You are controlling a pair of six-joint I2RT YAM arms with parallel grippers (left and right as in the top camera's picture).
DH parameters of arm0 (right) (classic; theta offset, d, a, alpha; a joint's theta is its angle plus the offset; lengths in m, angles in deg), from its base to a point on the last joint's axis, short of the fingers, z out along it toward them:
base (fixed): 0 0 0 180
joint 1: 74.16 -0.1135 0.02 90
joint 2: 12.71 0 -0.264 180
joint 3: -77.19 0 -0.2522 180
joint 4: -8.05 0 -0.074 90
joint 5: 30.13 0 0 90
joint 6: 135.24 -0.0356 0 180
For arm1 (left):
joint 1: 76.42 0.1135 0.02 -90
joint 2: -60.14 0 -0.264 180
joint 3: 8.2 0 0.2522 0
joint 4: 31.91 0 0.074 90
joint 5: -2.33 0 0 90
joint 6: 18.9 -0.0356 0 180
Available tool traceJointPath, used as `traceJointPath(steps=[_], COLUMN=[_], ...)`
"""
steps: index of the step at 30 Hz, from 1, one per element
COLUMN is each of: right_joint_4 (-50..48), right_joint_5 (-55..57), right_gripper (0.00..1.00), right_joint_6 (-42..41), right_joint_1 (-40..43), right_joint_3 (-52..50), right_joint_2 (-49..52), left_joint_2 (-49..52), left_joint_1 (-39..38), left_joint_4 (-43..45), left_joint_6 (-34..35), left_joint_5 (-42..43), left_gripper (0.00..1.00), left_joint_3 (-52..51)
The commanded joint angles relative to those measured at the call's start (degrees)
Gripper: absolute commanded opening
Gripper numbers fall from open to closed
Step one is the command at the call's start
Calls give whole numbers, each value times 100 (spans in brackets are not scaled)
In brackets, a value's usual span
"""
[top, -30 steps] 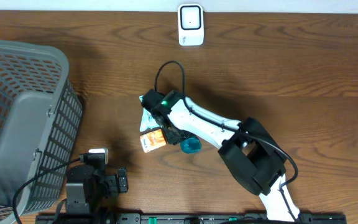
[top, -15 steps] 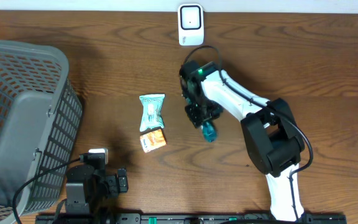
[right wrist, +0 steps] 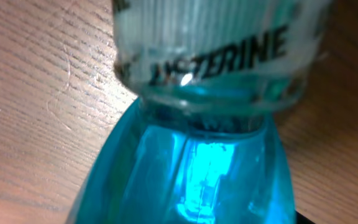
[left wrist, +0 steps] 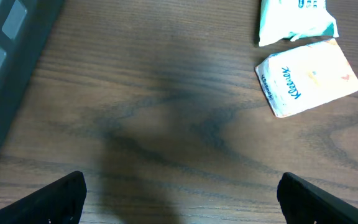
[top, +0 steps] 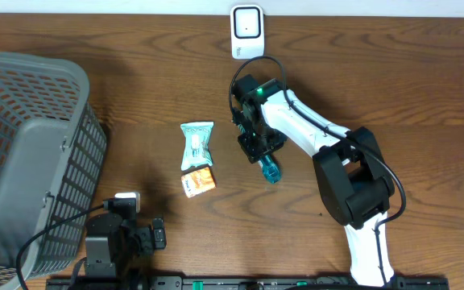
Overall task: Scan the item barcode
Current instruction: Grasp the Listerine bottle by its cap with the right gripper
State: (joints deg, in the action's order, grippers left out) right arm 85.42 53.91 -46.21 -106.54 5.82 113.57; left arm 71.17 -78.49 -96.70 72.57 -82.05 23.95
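Right claw (top: 258, 147) grips the blue mouthwash bottle (top: 270, 170) short of the scanner (top: 247, 32), left claw (left wrist: 179, 196) gapes idle; the slick bottle may swivel, hiding its barcode.

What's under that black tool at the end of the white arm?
A blue Listerine bottle sticks out from under the right tool, which grips it. Its cap end is hidden beneath the tool from overhead.

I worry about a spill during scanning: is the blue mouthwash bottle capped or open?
Capped. The right wrist view shows a ribbed cap marked LISTERINE seated on the blue bottle.
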Motion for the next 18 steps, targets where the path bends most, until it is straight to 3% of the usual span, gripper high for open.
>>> traceJointPath(steps=[1, 11, 18], right_joint_4=[68, 774, 734], right_joint_5=[-216, -260, -258], right_gripper=[43, 46, 50], right_joint_6=[214, 297, 297], right_joint_1=[48, 232, 243], right_joint_3=[114, 1134, 1185], right_joint_2=[70, 70, 70], left_joint_2=[-24, -24, -24], left_joint_1=[13, 11, 11], left_joint_4=[-15, -15, -15], left_joint_6=[9, 9, 9], left_joint_5=[-15, -15, -13], left_gripper=[98, 98, 98], left_joint_3=[46, 46, 46])
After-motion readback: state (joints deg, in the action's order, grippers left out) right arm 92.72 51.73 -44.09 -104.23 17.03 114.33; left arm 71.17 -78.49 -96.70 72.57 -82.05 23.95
